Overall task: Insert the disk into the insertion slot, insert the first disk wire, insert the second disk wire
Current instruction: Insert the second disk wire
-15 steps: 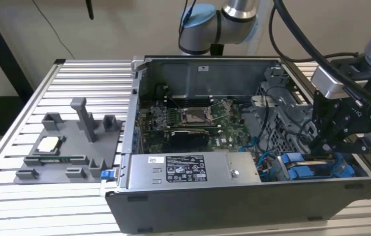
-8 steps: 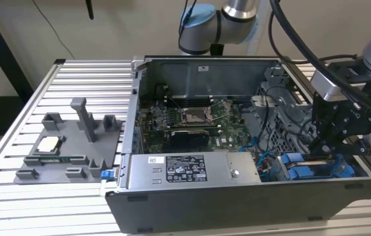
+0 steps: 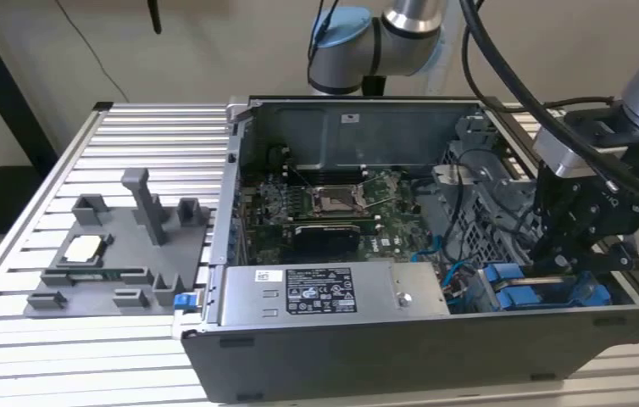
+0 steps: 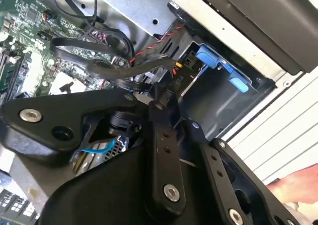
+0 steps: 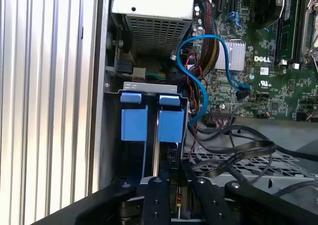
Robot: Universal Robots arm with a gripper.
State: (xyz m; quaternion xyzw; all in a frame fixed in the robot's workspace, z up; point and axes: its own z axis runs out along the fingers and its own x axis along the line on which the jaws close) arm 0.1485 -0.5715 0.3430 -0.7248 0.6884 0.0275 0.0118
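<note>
Two blue carrier frames (image 5: 134, 124) (image 5: 171, 126) stand side by side in the grey-blue insertion slot (image 5: 149, 87) at the case's front corner, on the exterior view's right (image 3: 523, 292). I cannot tell which of them holds the disk; the metal bodies are hidden. My gripper (image 3: 548, 264) hangs low right over the slot. In both wrist views its fingers (image 5: 156, 200) are drawn close on a thin flat part standing on edge, just beside the carriers' ends. The slot's wall (image 4: 218, 106) and blue tabs (image 4: 213, 61) lie just beyond my fingertips (image 4: 158, 98).
The open dark case (image 3: 410, 348) lies on a slatted metal table (image 3: 139, 136). Inside are the power supply (image 3: 319, 292), the motherboard (image 3: 331, 203), a looping blue cable (image 5: 203, 86) and flat black cables (image 5: 233, 150) close to my gripper. A grey fixture (image 3: 116, 254) sits at the exterior view's left.
</note>
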